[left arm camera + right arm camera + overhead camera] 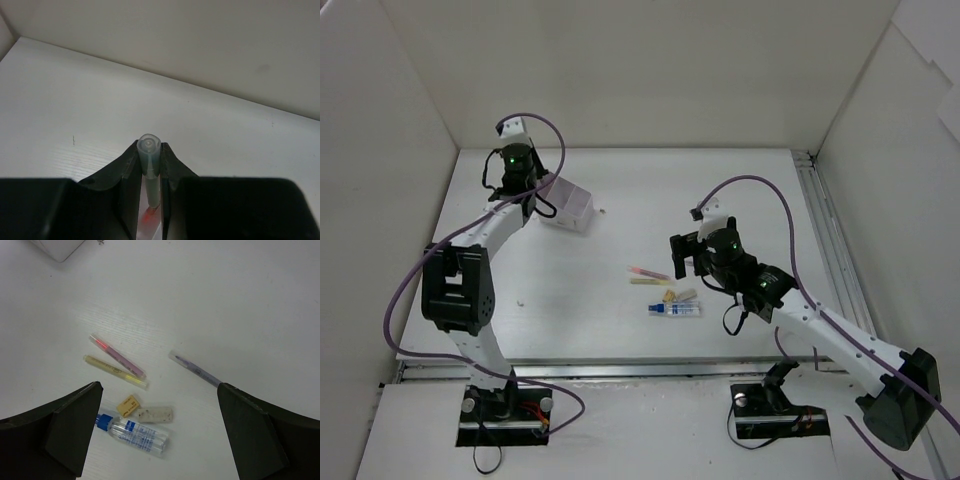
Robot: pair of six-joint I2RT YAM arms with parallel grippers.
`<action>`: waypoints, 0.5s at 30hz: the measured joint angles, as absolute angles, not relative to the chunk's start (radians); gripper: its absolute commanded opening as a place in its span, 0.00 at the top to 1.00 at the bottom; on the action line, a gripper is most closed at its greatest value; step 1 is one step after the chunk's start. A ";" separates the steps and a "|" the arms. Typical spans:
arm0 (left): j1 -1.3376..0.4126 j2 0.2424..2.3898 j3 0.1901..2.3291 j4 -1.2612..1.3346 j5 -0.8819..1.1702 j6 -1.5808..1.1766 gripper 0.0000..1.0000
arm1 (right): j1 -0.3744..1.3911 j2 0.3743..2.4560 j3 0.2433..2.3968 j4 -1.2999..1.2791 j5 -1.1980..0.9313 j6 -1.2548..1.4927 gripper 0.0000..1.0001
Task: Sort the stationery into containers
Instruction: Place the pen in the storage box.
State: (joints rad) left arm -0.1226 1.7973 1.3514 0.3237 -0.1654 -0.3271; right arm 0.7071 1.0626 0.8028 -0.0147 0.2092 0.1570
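Status: sorting is underway and, in my judgement, well short of completion.

The left pincer (pixel 150 159) is clamping shut on 1 pen (pixel 149 147) with a clear cap and a red tint lower on its barrel. It is holding the pen near the far left corner of the worktop (pixel 760 190), over the far left edge of the white box (pixel 567 205). That pen is not yet deposited. The box contents are not legible in any view, so the number already sorted cannot be told.

The right pincer (pixel 159 390) is standing wide open and is gripping nothing. It is hovering over the loose group lying around the middle of the worktop, toward the near edge.

6 items are lying loose there:
- a pink pen (pixel 117 356) and a yellow pen (pixel 115 371), side by side;
- a dark purple pen (pixel 195 371), apart from them on the right-edge side;
- a tan eraser (pixel 128 404) and a pale eraser (pixel 156 414), close together;
- a blue-and-white tube (pixel 135 432), just beside the erasers.

Remaining work, as judged: placing the held pen, then moving all 6 loose items to the box.
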 measured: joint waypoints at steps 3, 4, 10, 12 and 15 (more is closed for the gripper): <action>-0.121 1.839 1.363 0.354 -0.177 -0.321 1.00 | 0.704 1.063 0.803 -0.020 0.203 0.157 0.02; -0.120 1.854 1.370 0.360 -0.181 -0.321 1.00 | 0.701 1.063 0.803 -0.022 0.202 0.157 0.02; -0.117 1.900 1.393 0.370 -0.193 -0.313 0.57 | 0.696 1.077 0.803 -0.046 0.201 0.157 0.02; -0.117 1.898 1.393 0.363 -0.195 -0.317 0.34 | 0.681 1.095 0.803 -0.052 0.193 0.156 0.02; -0.117 1.870 1.369 0.368 -0.184 -0.329 0.13 | 0.644 1.157 0.815 -0.091 0.161 0.144 0.02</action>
